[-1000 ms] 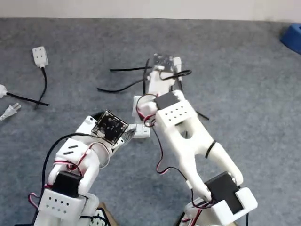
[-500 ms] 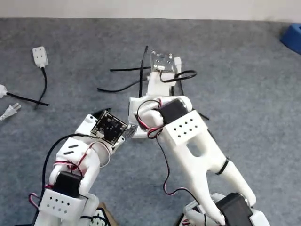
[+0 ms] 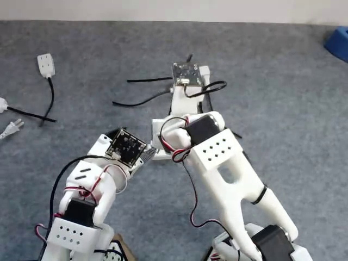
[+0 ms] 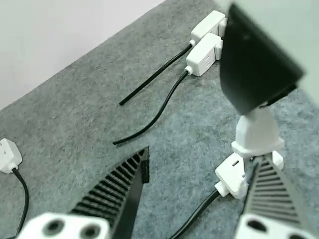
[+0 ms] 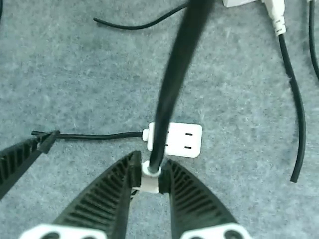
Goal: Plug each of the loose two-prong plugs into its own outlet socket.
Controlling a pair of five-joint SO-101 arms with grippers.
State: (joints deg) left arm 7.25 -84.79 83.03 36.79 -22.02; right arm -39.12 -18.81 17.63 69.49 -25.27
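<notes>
My right gripper (image 5: 150, 167) is shut on a small white plug (image 5: 148, 182), and the plug's black cord (image 5: 174, 74) runs up from the fingers. It hangs just above a white outlet socket (image 5: 175, 140) lying on the grey carpet. In the high view the right wrist hides those fingers. My left gripper (image 4: 199, 164) is open and low over the carpet. A white socket (image 4: 232, 177) with a black cord lies beside one of its fingers, and my right gripper holds the white plug above that socket.
Two more white sockets (image 4: 205, 52) with black cords lie farther off. At the high view's left edge are a loose socket (image 3: 46, 64) on a black cord and a white two-prong plug (image 3: 12, 129). A blue object (image 3: 338, 42) sits at the far right.
The right arm has lifted and drawn back a little. The black cord it holds has swung. The left arm has stayed still.
</notes>
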